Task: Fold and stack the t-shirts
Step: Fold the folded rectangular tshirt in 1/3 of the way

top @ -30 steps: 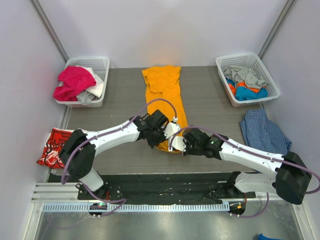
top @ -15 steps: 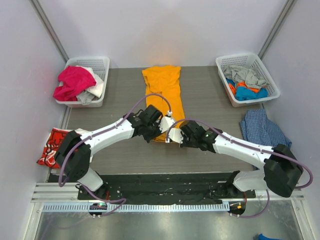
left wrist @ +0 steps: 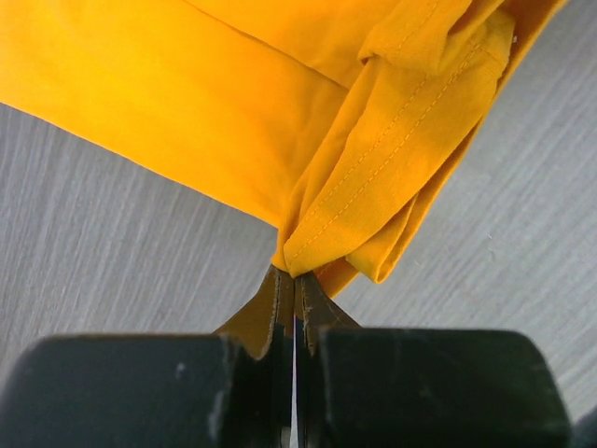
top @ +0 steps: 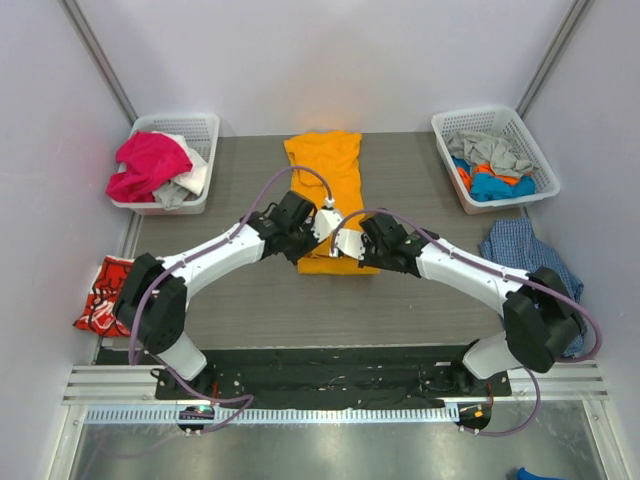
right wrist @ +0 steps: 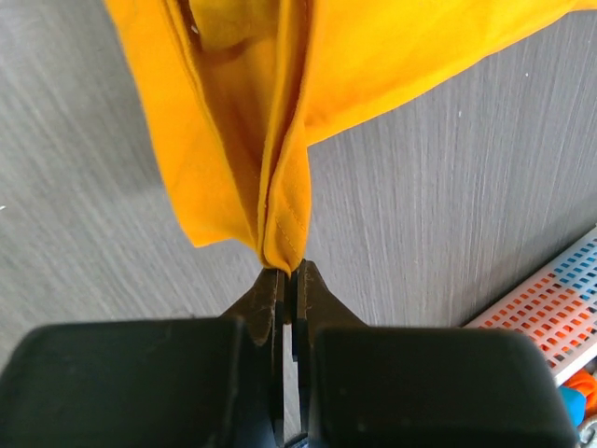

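Right of the left basket [top: 190, 120], the orange t-shirt [top: 325, 180] lies lengthwise on the table [top: 230, 290], its far end about level with that basket.

Diff vs one second ago:
- Both arms have moved toward the basket's end of the table. The grippers sat closer to the arm bases before; now they're roughly mid-table.
- The shirt's near hem went with them. The near end is lifted and doubling back over the body, so the cloth reaches less far toward the bases than it did.
- The near edge now reads as a straight, wider fold line between the two grippers. Earlier it was a narrow tail.

Jaws:
- left gripper [left wrist: 295, 280]: clamped tight on a bunched corner of the orange hem, with stitched folds hanging off the tips. Same grip as before.
- right gripper [right wrist: 289, 275]: clamped tight on the other corner, seam edge pinched between the fingers. Also unchanged.

Unchanged:
- red t-shirt [top: 103, 295] with white print is still draped at the table edge, on the bases' side of the left basket.
- blue checked cloth [top: 525, 255] and right basket [top: 520, 120] sit far across from the left basket, as before.
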